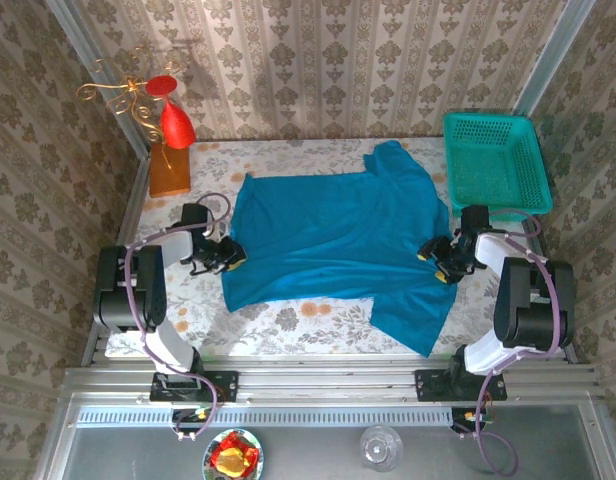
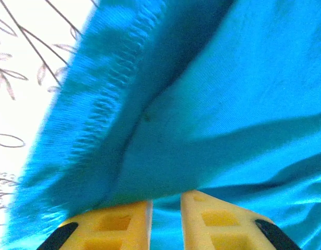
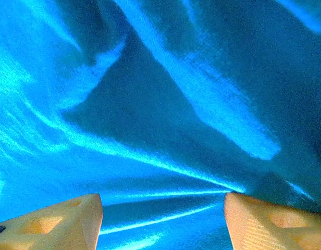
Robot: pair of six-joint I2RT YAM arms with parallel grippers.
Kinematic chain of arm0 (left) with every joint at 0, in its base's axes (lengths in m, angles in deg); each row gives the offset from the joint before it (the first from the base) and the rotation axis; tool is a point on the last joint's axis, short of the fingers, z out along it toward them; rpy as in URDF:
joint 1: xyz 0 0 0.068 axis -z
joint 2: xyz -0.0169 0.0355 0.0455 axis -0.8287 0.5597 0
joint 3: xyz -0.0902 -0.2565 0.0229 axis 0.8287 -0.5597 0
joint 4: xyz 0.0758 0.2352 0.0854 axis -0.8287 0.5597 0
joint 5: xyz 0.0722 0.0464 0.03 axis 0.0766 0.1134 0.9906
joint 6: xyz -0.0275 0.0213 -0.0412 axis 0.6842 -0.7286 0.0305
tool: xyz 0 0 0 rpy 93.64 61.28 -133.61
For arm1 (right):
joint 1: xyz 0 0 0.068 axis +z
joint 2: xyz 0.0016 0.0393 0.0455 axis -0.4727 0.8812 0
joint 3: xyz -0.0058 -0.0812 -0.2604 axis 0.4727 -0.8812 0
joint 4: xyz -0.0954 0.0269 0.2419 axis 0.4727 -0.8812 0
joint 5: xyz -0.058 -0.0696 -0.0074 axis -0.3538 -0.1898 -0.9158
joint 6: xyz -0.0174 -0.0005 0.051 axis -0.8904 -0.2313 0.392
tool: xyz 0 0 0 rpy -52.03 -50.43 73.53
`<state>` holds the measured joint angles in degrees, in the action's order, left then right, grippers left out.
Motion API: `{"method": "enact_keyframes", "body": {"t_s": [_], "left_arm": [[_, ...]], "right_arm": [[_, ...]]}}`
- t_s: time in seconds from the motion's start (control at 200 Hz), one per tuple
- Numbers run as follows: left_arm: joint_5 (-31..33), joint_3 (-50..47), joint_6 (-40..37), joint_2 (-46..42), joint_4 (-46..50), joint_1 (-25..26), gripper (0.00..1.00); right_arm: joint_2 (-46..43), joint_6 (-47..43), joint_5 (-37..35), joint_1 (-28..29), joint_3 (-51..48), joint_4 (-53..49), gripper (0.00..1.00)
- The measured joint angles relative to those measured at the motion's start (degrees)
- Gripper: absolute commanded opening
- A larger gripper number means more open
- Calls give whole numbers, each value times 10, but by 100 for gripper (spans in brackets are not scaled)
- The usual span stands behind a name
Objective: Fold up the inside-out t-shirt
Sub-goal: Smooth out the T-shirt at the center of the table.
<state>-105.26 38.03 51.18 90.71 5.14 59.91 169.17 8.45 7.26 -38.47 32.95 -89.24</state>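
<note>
Grasp step: L gripper (image 2: 165,203) slightly open over t-shirt (image 1: 333,235), no hold; R gripper (image 3: 163,208) wide, straddles cloth, no hold. Next: both must close before fold.

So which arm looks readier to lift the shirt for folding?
Neither yet: the left gripper is slightly open over the shirt, while the right gripper stands wide open over the cloth.

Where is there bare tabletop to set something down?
Free: the table strip between the t-shirt and the near edge; the far strip between t-shirt and wall, right of the ornament stand. Crowded: right, where basket, right end effector and t-shirt meet; left end effector at the t-shirt's left edge.
</note>
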Motion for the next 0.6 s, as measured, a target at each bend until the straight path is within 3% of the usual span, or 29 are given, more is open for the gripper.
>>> {"method": "enact_keyframes", "body": {"t_s": [0.225, 0.6], "left_arm": [[57, 86, -36, -11, 68, -1, 28], [180, 266, -146, 146, 173, 63, 31]], "right_arm": [[-40, -23, 6, 0, -10, -24, 63], [-73, -62, 13, 35, -10, -81, 63]]}}
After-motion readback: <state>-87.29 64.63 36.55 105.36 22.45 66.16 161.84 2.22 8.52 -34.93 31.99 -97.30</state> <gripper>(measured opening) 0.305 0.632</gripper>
